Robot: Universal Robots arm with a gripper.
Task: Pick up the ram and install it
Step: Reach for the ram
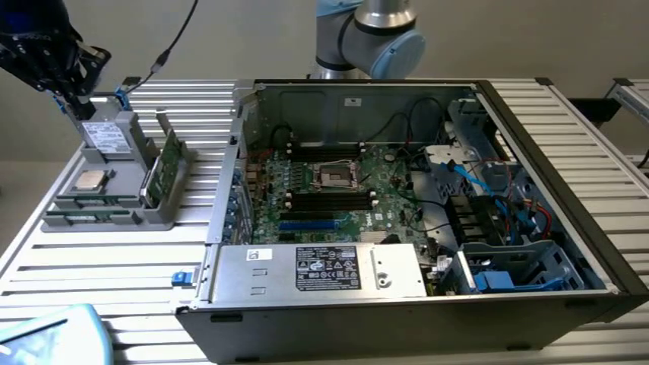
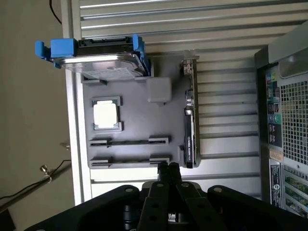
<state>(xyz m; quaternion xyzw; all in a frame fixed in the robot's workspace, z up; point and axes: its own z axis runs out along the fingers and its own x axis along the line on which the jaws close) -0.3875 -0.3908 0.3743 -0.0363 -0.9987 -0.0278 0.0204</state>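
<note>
Two ram sticks stand on edge in slots of the grey holder tray on the exterior view's left. In the wrist view they are thin dark strips between grey clips. My gripper hangs above the tray's near end, by the ram sticks. Its fingers are shut with nothing between them. Seen from the wrist, the gripper sits high above the tray, close to the end of the nearer ram strip. The open computer case holds the motherboard with black memory slots.
The tray also carries a silver processor chip and a taller green expansion card. The hard drive has blue rails. A power supply lies at the case's front, cables and drive bays on its right.
</note>
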